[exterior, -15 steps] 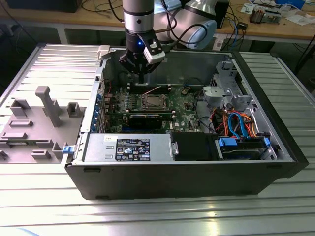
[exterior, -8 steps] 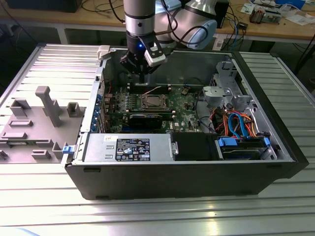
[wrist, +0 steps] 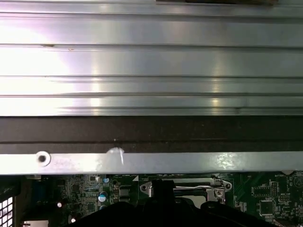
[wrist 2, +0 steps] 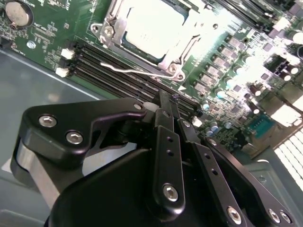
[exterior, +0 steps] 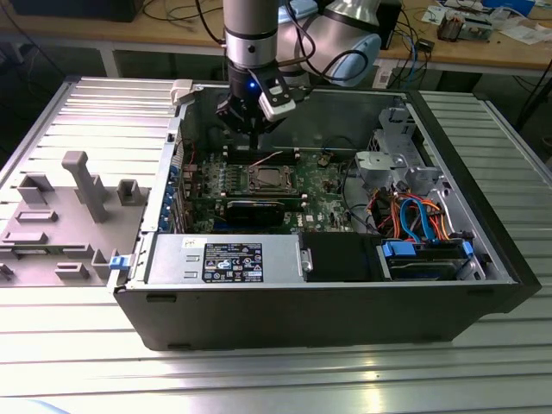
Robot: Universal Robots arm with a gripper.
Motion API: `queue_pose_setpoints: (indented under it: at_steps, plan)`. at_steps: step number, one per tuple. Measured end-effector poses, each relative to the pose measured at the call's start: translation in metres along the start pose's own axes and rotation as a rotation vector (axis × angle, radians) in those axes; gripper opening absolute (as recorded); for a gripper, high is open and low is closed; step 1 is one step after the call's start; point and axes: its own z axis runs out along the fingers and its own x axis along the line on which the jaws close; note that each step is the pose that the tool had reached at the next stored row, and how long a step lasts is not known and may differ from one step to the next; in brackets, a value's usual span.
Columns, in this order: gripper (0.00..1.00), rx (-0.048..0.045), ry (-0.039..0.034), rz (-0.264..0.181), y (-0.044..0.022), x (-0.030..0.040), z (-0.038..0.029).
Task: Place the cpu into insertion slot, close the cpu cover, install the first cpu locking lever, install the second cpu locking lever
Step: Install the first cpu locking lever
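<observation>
One cpu (wrist 2: pixel 152 24) is lying flat and face up in the insertion slot (exterior: pixel 269 179) on the green motherboard (wrist 2: pixel 61 33), its silver top showing through the window of the single cpu cover (wrist 2: pixel 176 52), which is lying down over it. One thin locking lever (wrist 2: pixel 128 70) is raised from the socket, its long axis slanting over the black memory slots (wrist 2: pixel 109 66) just beside it. The gripper (wrist 2: pixel 171 106) is hovering near the socket with its two fingers (wrist 2: pixel 166 137) pressed together, gripping nothing. In the exterior view, the open computer case (exterior: pixel 328 310) is sitting on a ribbed metal table (exterior: pixel 276 379), with a grey fixture (exterior: pixel 82 185) on that view's left.
</observation>
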Motion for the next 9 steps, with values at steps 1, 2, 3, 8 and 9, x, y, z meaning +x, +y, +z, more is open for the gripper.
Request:
queue_pose_setpoints:
  at_steps: [1,2,3,8,9]
  plan:
    - [0.11,0.0,0.0001,0.0,0.0002,-0.0011,0.0006]
    - [0.11,0.0002,0.0,0.0,0.0004,-0.0025,0.0016]
    - [0.11,0.0009,-0.0001,0.0,0.0006,-0.0034,0.0026]
    - [0.11,0.006,0.0001,-0.006,0.0025,-0.0086,0.0088]
    - [0.11,0.0059,0.0001,-0.006,0.0028,-0.0097,0.0092]
